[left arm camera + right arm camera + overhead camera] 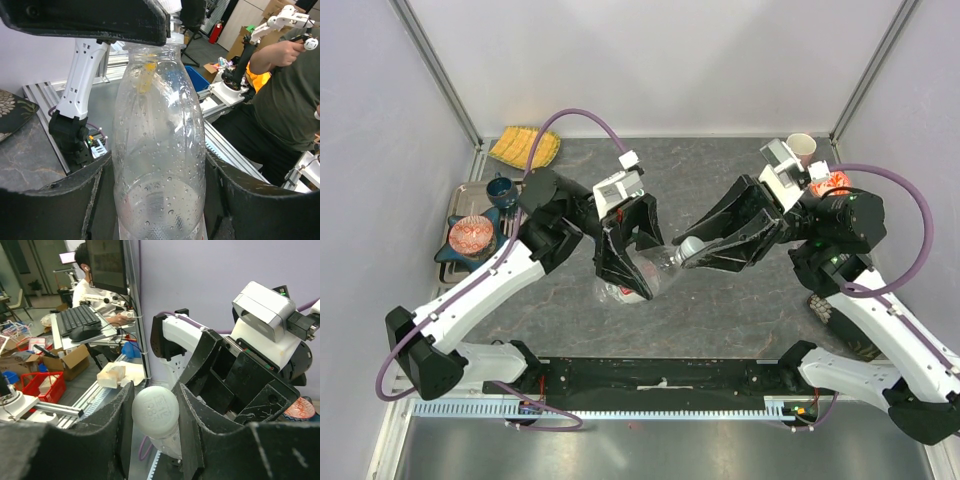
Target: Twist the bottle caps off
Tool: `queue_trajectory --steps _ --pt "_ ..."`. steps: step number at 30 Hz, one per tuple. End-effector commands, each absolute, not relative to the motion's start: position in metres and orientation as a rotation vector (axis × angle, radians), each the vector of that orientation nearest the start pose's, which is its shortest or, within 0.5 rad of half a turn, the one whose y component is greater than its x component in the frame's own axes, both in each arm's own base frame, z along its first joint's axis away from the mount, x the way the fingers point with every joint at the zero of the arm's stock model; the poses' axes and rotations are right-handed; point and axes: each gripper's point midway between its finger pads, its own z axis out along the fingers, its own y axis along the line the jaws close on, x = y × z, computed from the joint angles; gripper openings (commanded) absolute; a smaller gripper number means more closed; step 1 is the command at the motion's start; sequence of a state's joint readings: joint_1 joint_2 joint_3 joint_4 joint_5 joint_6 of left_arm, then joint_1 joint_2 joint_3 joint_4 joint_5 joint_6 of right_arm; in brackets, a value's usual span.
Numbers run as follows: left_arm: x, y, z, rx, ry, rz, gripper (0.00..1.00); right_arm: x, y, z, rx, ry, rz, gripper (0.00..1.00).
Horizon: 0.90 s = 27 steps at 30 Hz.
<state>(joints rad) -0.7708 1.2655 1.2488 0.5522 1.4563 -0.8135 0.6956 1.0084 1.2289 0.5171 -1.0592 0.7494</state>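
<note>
Grey marbled surface (720, 190) below; left end effector (628, 268) clamps clear bottle (160, 165) aloft, right end effector (705, 250) pinches its white cap (155, 410), so best hold body rigid, twist cap square to neck.

Bottle (159, 150) base beyond the left wrist view's lower edge

Clear glossy plastic bottle (160, 150), droplets inside. White matt plastic cap (155, 410), embossed. Left end effector (630, 275) and right end effector (692, 252) matt black plastic. Bench (740, 300) dark marbled, stone-look.
</note>
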Motion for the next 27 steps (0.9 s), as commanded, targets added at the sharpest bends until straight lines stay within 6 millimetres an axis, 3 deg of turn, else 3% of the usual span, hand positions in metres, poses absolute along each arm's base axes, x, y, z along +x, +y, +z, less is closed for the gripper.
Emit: queue_trajectory --steps 1,5,9,12,15,16,17,18,19,22,23,24,25,27 --pt "0.081 -0.305 0.445 -2.107 -1.522 2.656 0.37 0.048 0.262 0.529 -1.175 0.867 1.609 0.0" --pt "0.094 -0.307 0.444 -2.09 -1.654 2.684 0.37 0.061 0.257 0.553 -1.049 0.88 1.524 0.0" --pt "0.105 -0.311 0.441 -2.082 -1.788 2.695 0.38 0.092 0.252 0.576 -0.831 0.935 1.42 0.0" --pt "0.112 -0.314 0.438 -2.063 -1.881 2.692 0.38 0.114 0.245 0.582 -0.713 0.994 1.319 0.0" --pt "0.122 -0.315 0.437 -2.076 -1.987 2.697 0.38 0.154 0.226 0.575 -0.489 1.123 1.156 0.0" --pt "0.122 -0.314 0.438 -2.087 -2.009 2.701 0.38 0.179 0.208 0.573 -0.335 1.17 1.048 0.0" --pt "0.124 -0.313 0.435 -2.066 -2.059 2.687 0.38 0.197 0.196 0.563 -0.235 1.228 0.959 0.0" --pt "0.133 -0.314 0.437 -2.071 -2.149 2.696 0.38 0.214 0.185 0.539 -0.171 1.326 0.853 0.0" --pt "0.132 -0.31 0.44 -2.079 -2.195 2.704 0.38 0.243 0.161 0.512 -0.009 1.411 0.679 0.0" --pt "0.151 -0.301 0.44 -2.0 -2.514 2.685 0.38 0.272 0.132 0.439 0.123 1.587 0.395 0.0" --pt "0.146 -0.289 0.443 -1.995 -2.585 2.708 0.37 0.281 0.121 0.395 0.159 1.659 0.277 0.0" --pt "0.157 -0.282 0.444 -1.929 -2.752 2.707 0.37 0.284 0.119 0.376 0.164 1.688 0.243 0.0" --pt "0.155 -0.274 0.447 -1.912 -2.802 2.737 0.37 0.287 0.122 0.339 0.157 1.758 0.213 0.0" --pt "0.154 -0.256 0.444 -1.849 -2.949 2.756 0.38 0.292 0.133 0.302 0.124 1.848 0.233 0.0"
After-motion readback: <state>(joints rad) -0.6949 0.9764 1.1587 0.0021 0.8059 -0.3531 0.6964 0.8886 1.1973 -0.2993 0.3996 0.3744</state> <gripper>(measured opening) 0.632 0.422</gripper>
